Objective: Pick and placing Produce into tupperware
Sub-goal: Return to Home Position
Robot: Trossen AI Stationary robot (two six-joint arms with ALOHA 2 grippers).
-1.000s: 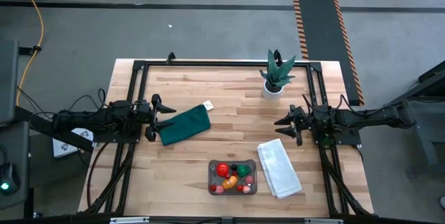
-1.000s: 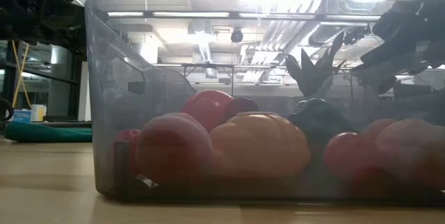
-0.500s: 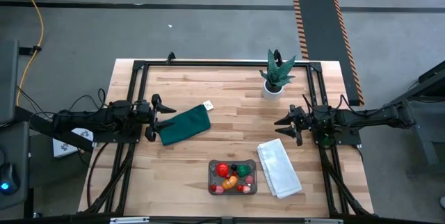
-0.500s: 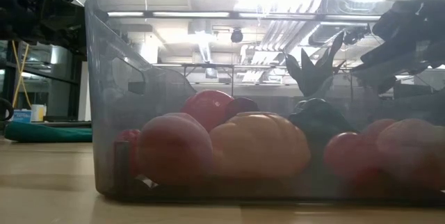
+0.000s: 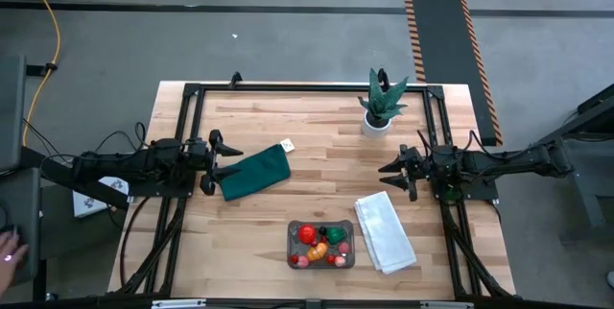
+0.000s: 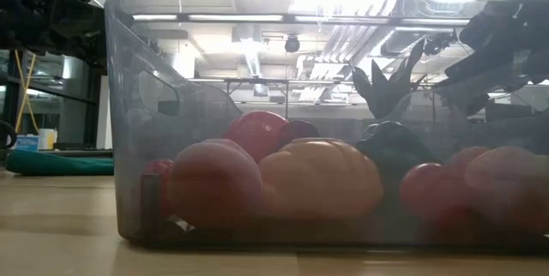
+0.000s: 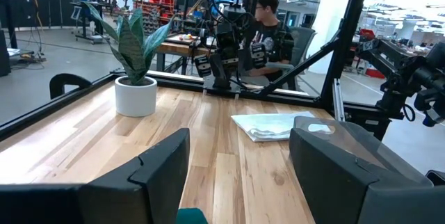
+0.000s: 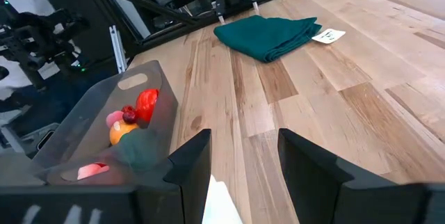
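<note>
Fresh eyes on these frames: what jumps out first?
The clear tupperware at the table edge nearest the low camera, packed with bright produce; it nearly fills the low view. A folded white towel lies beside it on the right arm's side. Both arms sit at the table's sides, left tool open by a dark green cloth, right tool open, nothing held.

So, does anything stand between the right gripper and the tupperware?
Only the towel: one corner of it lies flat on the table, roughly between the right gripper and the tupperware. Nothing upright shows there.
</note>
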